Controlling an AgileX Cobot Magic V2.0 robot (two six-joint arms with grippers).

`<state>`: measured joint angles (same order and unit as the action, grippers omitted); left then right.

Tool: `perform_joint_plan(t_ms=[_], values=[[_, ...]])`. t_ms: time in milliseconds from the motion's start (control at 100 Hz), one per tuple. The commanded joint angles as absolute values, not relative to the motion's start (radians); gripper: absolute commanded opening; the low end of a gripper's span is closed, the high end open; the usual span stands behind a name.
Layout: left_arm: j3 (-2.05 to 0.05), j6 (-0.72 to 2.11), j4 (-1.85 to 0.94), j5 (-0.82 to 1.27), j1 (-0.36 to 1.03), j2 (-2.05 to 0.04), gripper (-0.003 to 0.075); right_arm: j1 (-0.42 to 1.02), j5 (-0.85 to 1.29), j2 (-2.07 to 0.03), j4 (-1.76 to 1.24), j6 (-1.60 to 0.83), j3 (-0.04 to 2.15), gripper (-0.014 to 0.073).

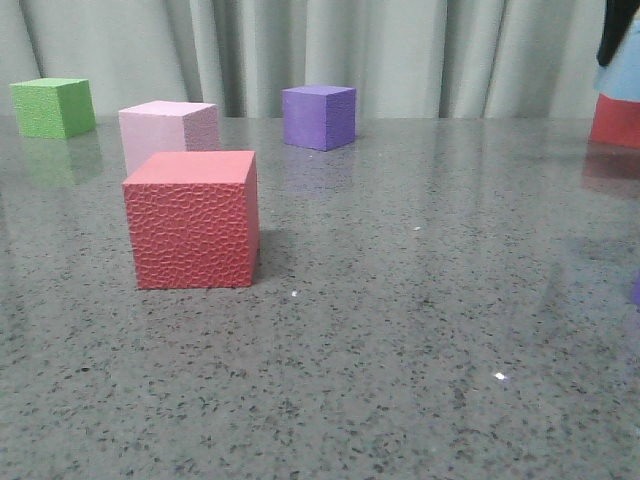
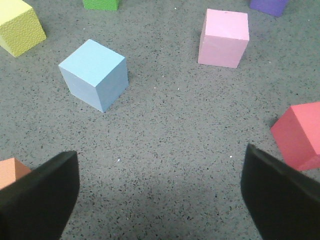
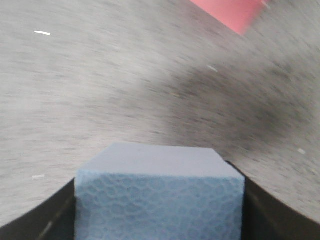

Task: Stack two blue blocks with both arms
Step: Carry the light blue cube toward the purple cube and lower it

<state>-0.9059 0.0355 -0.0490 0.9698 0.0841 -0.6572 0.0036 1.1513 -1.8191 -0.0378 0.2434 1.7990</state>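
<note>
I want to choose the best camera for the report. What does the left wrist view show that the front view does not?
Only the left wrist view shows the loose blue block, a yellow cube, an orange cube and the open left claw. Only the front view shows the curtain and the right claw above another blue block. Both show the pink cube, green cube, purple cube and red cube.

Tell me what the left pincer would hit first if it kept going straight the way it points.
Probably nothing but the bare table: the open left pincer aims between the blue block and the pink block, though depth is hard to judge.
</note>
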Motion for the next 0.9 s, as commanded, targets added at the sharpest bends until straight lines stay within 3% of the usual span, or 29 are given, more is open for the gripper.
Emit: perform_joint_plan(t_ms=[0,410,890], values=[[-0.940,0.035,-0.062,0.908,0.093,-0.663,0.0617,0.052,1.143,-1.772,-0.036,0.240,1.883,0.0325],[-0.940,0.035,-0.062,0.908,0.093,-0.663,0.0617,0.299,1.092,-1.805,-0.036,0.296,1.928,0.0332],[-0.940,0.035,-0.062,0.908,0.093,-0.663,0.0617,0.449,1.040,-1.930,-0.034,0.422,1.975,0.0332]])
